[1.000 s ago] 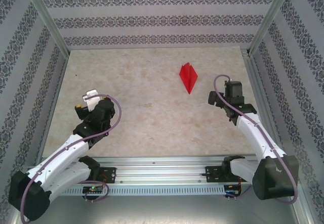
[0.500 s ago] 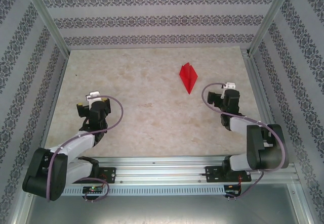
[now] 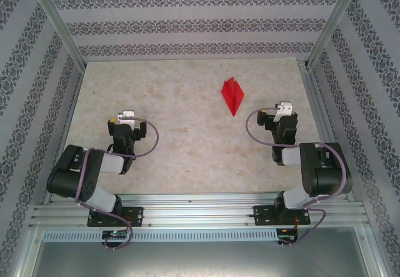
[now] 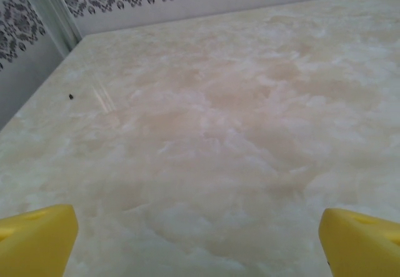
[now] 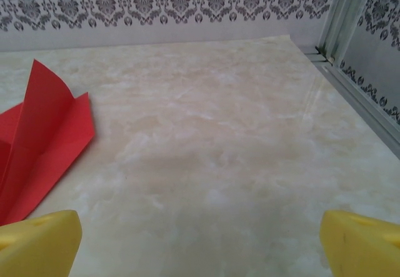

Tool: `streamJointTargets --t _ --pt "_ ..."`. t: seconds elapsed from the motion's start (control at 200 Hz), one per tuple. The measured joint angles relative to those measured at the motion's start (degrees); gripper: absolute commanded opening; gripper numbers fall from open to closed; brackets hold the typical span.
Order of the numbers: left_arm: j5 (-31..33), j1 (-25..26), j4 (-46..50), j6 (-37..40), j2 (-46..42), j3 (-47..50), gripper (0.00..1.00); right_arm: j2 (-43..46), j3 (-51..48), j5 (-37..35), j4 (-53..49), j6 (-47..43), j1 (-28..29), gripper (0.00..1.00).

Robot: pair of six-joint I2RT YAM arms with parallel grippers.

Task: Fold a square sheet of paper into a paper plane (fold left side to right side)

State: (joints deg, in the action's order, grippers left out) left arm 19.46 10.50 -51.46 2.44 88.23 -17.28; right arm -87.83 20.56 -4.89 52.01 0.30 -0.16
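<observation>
Lying on the marble table (image 3: 187, 158), at about one o'clock, is one red paper plane (image 3: 232, 95), its tip pointing to six. The left gripper (image 3: 128, 115) and right gripper (image 3: 285, 109) are both wide open, holding nothing.

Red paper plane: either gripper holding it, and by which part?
Nothing held. The left gripper and right gripper are open, empty; the red folded paper plane lies free on the beige marbled table.
</observation>
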Motion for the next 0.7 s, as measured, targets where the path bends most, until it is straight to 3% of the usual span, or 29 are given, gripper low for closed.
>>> streamJointTargets --t 0.24,0.699 --pt "-4.8 -4.8 1.8 -1.1 1.7 -4.6 1.0 0.0 0.0 -1.5 2.4 0.0 0.0 0.98" --pt "-7.4 -4.8 1.8 -1.3 1.7 -4.7 1.0 0.0 0.0 -2.1 2.9 0.0 0.0 0.98"
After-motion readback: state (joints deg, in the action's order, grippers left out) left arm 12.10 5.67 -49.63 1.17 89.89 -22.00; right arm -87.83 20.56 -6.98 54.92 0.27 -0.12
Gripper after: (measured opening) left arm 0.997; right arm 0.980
